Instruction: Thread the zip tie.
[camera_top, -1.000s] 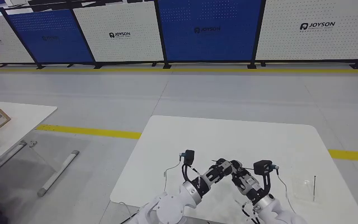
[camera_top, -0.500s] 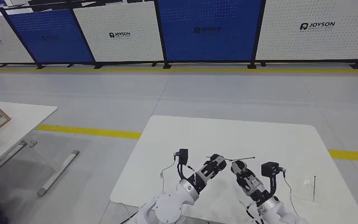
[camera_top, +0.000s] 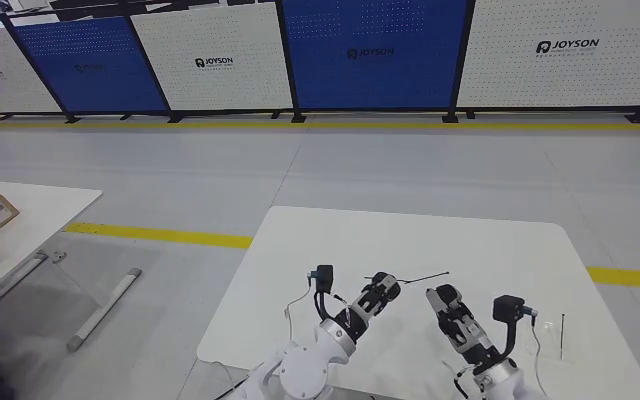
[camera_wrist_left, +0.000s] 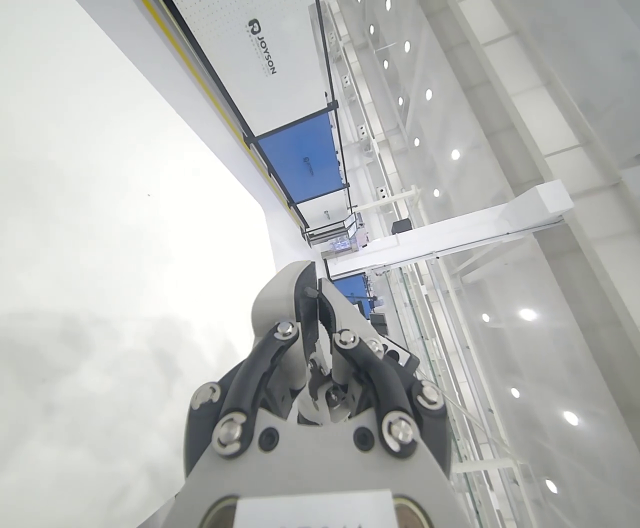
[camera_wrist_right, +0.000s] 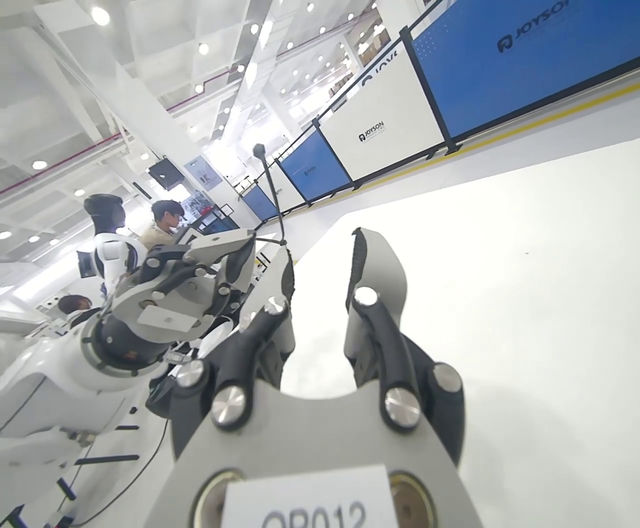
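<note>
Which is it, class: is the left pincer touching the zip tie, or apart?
Touching. The right wrist view shows the left pincer shut on the zip tie, the strap running out from between its tips.

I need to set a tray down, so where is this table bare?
The far half of the table, beyond the zip tie, is bare side to side. Crowded: the near edge, with the left end effector shut on the tie, the open right end effector, and a clear bag by the right edge.
</note>
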